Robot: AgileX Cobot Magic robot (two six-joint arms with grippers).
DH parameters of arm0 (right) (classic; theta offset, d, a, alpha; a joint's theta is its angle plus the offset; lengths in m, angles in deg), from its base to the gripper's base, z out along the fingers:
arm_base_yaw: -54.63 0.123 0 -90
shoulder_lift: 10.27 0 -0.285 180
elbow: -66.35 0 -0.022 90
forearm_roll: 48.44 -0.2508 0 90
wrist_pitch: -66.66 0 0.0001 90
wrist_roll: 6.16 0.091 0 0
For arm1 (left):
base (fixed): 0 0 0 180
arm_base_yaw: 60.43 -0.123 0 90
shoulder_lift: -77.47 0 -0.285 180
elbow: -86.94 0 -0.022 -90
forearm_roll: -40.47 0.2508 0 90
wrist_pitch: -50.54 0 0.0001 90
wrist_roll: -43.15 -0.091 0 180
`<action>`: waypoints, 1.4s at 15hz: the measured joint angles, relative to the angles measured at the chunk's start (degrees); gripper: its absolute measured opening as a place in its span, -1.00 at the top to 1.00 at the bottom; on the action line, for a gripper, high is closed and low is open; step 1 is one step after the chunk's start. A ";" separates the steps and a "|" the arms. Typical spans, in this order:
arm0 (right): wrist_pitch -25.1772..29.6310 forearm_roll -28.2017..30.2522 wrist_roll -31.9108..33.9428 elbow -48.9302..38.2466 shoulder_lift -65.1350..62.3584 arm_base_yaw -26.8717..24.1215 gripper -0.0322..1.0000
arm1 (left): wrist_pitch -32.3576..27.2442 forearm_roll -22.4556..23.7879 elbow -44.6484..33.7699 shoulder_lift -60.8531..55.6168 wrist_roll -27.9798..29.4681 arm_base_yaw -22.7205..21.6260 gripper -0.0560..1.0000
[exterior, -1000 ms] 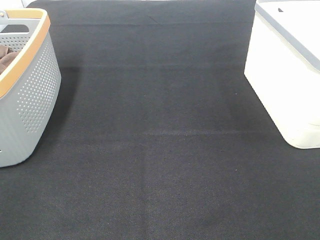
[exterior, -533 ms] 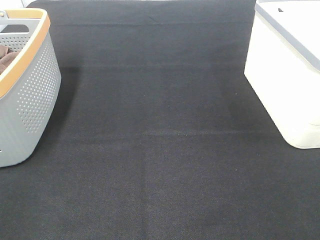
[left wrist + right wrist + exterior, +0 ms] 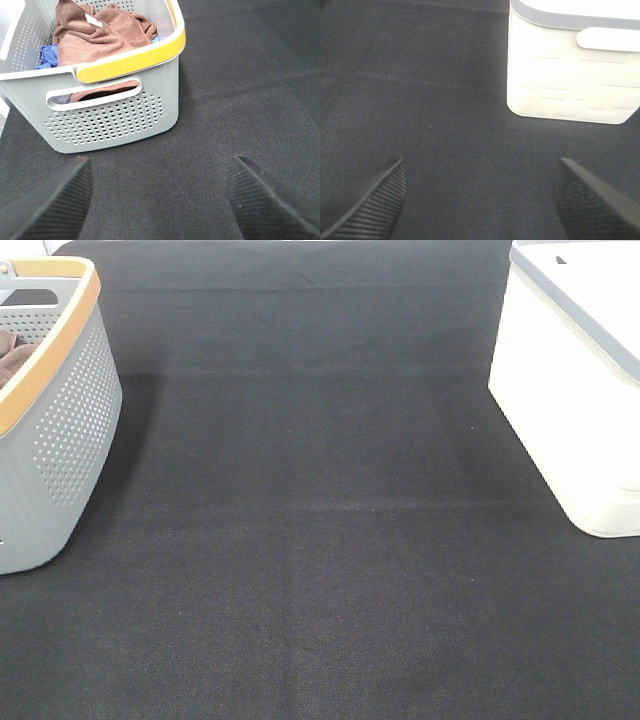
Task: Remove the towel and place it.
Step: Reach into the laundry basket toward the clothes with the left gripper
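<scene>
a staged tabletop test area set up for laundry handling. a flat surface (image 3: pixel 320 570) covered in black woven cloth fills the view. at its left edge stands a grey perforated laundry basket (image 3: pixel 60 440) with an orange rim, holding a crumpled reddish-brown towel (image 3: pixel 100 35); at the right, a white lidded plastic bin (image 3: pixel 560 410).

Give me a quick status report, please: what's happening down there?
Left gripper open, short of the basket. Right gripper open, facing the white bin. Towel bunched in the basket, untouched. Blue cloth beside it.
</scene>
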 joint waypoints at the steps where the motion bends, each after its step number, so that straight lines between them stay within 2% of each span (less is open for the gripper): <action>1: 0.00 0.00 0.00 0.00 0.00 0.00 -0.54 | 0.00 0.00 0.00 0.00 0.00 0.00 -0.47; 21: 0.00 0.00 0.00 0.00 0.00 0.00 -0.54 | 0.00 0.00 0.00 0.00 0.00 0.00 -0.47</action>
